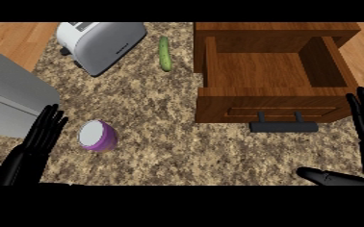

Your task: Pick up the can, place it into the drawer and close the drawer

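Note:
A purple can (97, 135) with a pale lid stands upright on the speckled counter at the lower left. Just left of it my left hand (32, 146) rests open, fingers straight and pointing up, a small gap from the can. The wooden drawer (268, 107) is pulled open at the right, its inside bare, with a dark handle (283, 126) on its front. My right hand (341, 175) shows at the lower right edge, open, thumb pointing left and fingers (356, 109) rising along the right edge beside the drawer's front corner.
A silver toaster (101, 42) lies at the back left. A green cucumber (165, 53) lies between it and the drawer. A grey appliance (20, 96) fills the left edge. Wooden floor shows beyond the counter at the top left.

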Motion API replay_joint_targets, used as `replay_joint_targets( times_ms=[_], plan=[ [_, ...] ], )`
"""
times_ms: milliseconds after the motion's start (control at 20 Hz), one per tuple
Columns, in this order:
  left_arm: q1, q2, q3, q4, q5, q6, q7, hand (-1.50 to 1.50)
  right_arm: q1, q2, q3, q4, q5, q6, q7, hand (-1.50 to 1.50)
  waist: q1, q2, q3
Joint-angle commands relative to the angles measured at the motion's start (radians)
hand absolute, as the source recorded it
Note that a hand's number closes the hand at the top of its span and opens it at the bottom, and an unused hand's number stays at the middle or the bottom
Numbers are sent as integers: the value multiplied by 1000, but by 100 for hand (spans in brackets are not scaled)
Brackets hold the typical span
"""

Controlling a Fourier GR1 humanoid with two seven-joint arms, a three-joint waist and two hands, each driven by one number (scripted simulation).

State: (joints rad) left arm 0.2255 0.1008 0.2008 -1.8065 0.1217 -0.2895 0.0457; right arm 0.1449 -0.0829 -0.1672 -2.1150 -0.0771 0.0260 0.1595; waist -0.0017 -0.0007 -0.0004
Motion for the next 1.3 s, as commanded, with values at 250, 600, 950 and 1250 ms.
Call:
replay_joint_targets(
  times_ms=[250, 600, 950, 1250],
  plan=[
    [30, -27, 9, 174, -93, 21, -179, -150, 108, 1, -34, -96, -30, 62, -12, -150, -1, -1, 0],
    [-109, 0, 50, 525, -146, 45, -384, -150, 37, 20, -47, -69, -29, 26, 43, -150, -1, 1, 0],
    [-191, -4, 54, 705, -159, 82, -450, -150, 78, 10, -87, -89, -66, 94, 23, -150, -4, 1, 0],
    [-215, 17, 71, 780, -135, 94, -483, -150, 65, 30, -62, -143, -7, 60, 86, -150, -1, 0, 0]
  ],
)
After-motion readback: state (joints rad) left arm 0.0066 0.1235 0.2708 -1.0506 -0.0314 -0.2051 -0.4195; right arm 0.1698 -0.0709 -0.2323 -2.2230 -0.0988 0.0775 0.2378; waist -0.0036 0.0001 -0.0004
